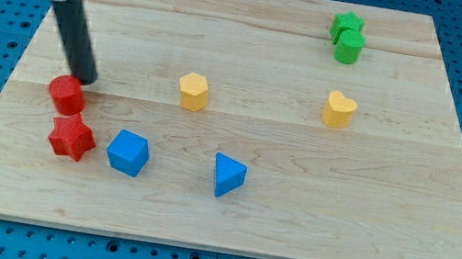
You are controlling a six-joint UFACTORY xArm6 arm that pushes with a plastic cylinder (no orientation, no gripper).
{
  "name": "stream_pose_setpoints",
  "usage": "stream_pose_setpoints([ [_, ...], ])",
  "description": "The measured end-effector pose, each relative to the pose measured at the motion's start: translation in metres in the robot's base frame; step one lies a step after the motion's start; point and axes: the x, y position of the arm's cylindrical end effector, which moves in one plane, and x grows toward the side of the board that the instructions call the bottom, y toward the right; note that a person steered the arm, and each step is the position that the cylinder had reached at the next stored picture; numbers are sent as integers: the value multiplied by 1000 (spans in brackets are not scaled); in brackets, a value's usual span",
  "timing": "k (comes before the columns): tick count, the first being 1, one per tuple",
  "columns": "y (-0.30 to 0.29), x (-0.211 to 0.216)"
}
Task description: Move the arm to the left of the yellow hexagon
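Observation:
The yellow hexagon [193,91] stands on the wooden board [228,204] a little left of centre. My tip [87,82] rests on the board well to the left of the hexagon, just above and right of the red round block [67,94], almost touching it. The dark rod rises up and to the left out of the view's top left corner.
A red star [71,138] lies below the red round block. A blue block [128,152] and a blue triangle [227,175] sit toward the bottom. A yellow heart [339,109] is at right. A green star [347,23] and a green round block [350,47] sit at top right.

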Motion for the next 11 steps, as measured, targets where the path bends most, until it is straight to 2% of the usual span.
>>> stream_pose_setpoints([
  [2, -26, 48],
  [3, -39, 45],
  [4, -18, 29],
  [5, 44, 3],
  [8, 191, 15],
  [9, 132, 27],
  [10, 76, 10],
  [11, 96, -6],
])
